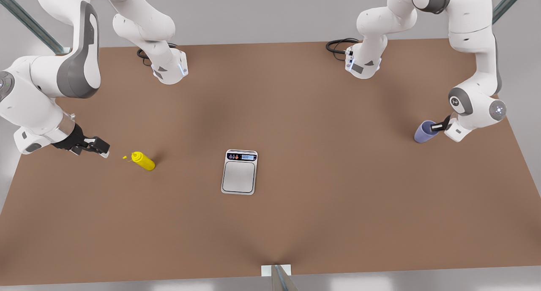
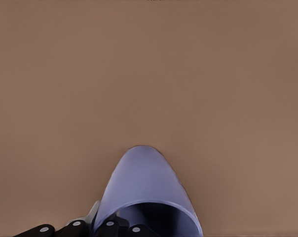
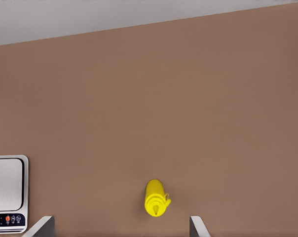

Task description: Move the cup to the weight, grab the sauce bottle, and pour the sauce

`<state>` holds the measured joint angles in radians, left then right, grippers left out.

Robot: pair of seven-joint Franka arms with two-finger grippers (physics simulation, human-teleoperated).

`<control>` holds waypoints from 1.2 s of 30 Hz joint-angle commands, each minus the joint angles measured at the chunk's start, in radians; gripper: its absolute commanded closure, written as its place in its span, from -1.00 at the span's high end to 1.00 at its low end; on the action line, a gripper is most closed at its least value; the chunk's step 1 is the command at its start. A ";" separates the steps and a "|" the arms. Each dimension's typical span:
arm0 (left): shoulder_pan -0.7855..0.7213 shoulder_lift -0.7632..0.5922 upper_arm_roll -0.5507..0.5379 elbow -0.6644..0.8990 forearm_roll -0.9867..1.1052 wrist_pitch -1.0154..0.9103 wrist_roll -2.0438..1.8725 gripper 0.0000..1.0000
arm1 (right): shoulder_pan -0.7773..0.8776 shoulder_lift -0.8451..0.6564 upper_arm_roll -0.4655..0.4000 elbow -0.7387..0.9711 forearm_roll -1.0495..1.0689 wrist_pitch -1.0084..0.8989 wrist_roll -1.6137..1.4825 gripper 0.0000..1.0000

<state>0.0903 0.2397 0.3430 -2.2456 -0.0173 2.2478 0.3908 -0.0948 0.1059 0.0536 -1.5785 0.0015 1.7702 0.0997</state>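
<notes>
While the left pincer (image 1: 436, 126) grips the cup (image 1: 423, 132), the right pincer (image 1: 101, 149) gapes.

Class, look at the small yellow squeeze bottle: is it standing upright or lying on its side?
Upright. The small yellow squeeze bottle stands on the brown table, nozzle topmost, seen from above in the front view.

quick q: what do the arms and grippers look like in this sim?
Both arms are glossy white shells with grey joint caps and black cables coiled at their bases. The right gripper is black with pale fingertip pads; the left gripper, by the cup, has black fingers with round silver screw heads.
</notes>
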 commanded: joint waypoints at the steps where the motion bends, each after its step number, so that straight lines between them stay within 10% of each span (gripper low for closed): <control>1: -0.007 -0.003 -0.006 0.007 -0.055 -0.010 0.000 -0.57 | 0.001 0.000 0.000 0.000 0.000 0.000 0.000 1.00; 11: -0.076 0.176 -0.624 0.540 -0.046 -0.223 -0.774 -0.57 | 0.003 0.000 0.000 0.006 0.000 0.000 0.000 1.00; 23: -0.675 0.664 -0.584 1.275 0.088 -0.341 -1.527 -0.57 | -0.003 0.000 0.000 0.009 0.014 -0.011 0.024 1.00; 29: -0.747 0.734 -0.584 1.291 0.083 -0.195 -1.550 -0.57 | -0.384 0.328 -0.054 0.130 0.727 -0.313 0.525 0.98; 36: -0.774 0.796 -0.572 1.291 0.085 -0.106 -1.564 -0.57 | -0.319 0.412 -0.265 -0.204 0.911 -0.365 0.292 1.00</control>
<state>-0.6849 1.0354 -0.2272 -0.9540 0.0998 2.1392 -1.1741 -0.4168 0.5384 -0.2279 -1.7760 0.9484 1.4183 0.3899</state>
